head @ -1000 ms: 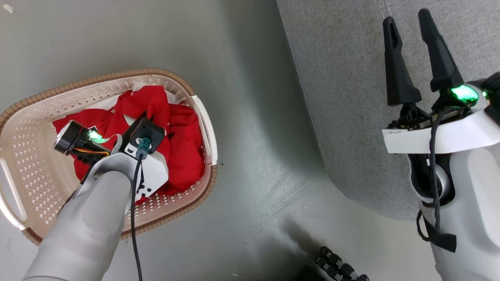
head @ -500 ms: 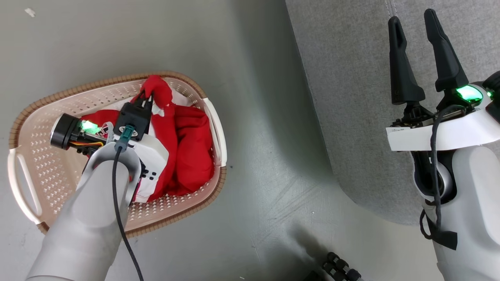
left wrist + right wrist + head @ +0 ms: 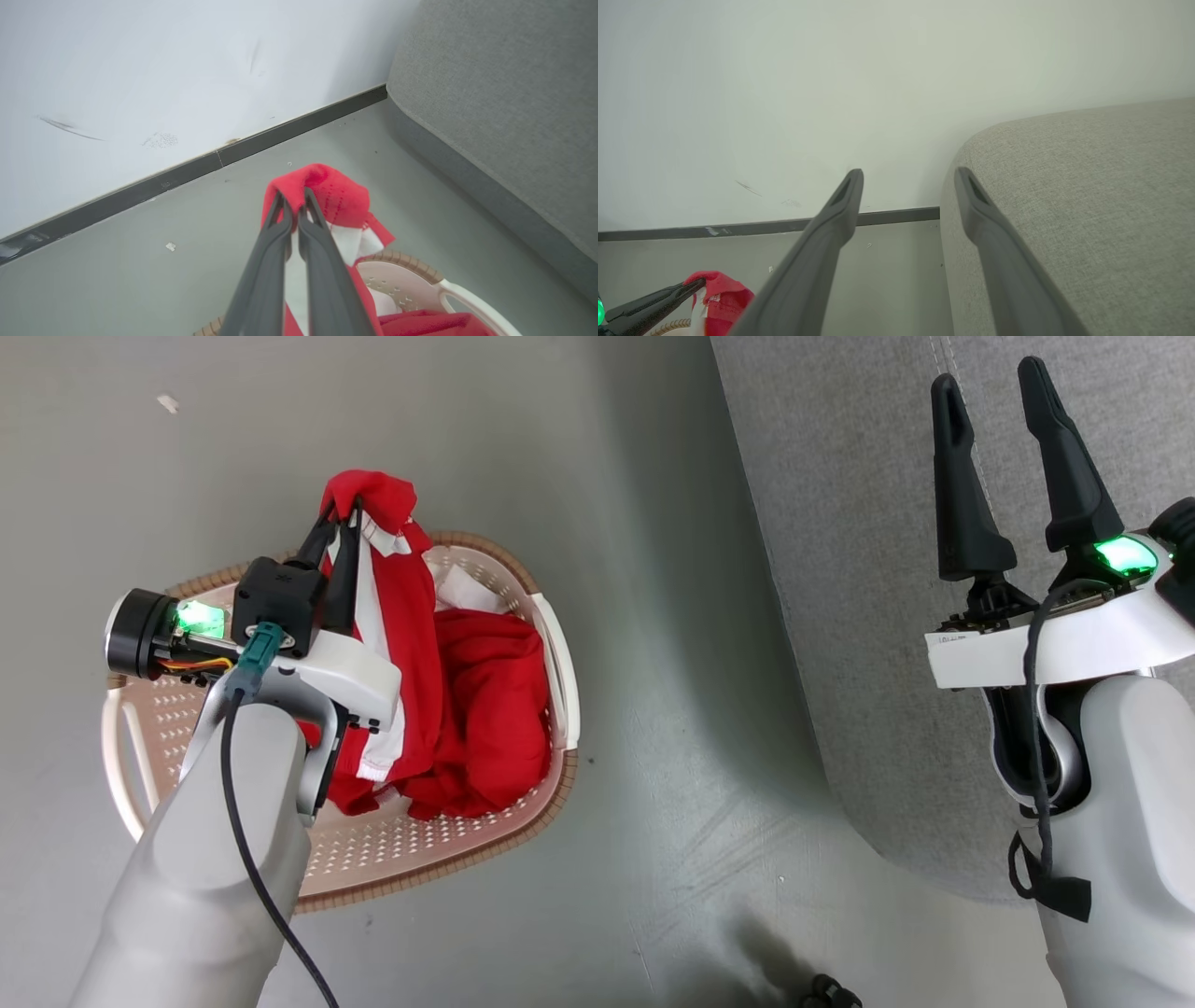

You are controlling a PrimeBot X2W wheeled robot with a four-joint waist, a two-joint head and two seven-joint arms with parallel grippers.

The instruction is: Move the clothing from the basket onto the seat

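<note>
The left end effector (image 3: 344, 515) pinches shut on soft red white-striped clothing (image 3: 411, 616), trailing into the cream perforated plastic basket (image 3: 420, 845). Best lift until the tail clears, then swing to three o'clock, onto the grey upholstered seat (image 3: 840, 523). The right end effector (image 3: 988, 378) gapes, empty.

This looks like a plain, sparsely furnished, home-like room. A grey fabric sofa seat (image 3: 840, 523) stands on a smooth grey-green floor (image 3: 672, 756) by a scuffed white wall (image 3: 187, 70) with a dark skirting board (image 3: 187, 170). A plastic laundry basket (image 3: 420, 845) of red clothing (image 3: 485, 709) sits on the floor near it.
</note>
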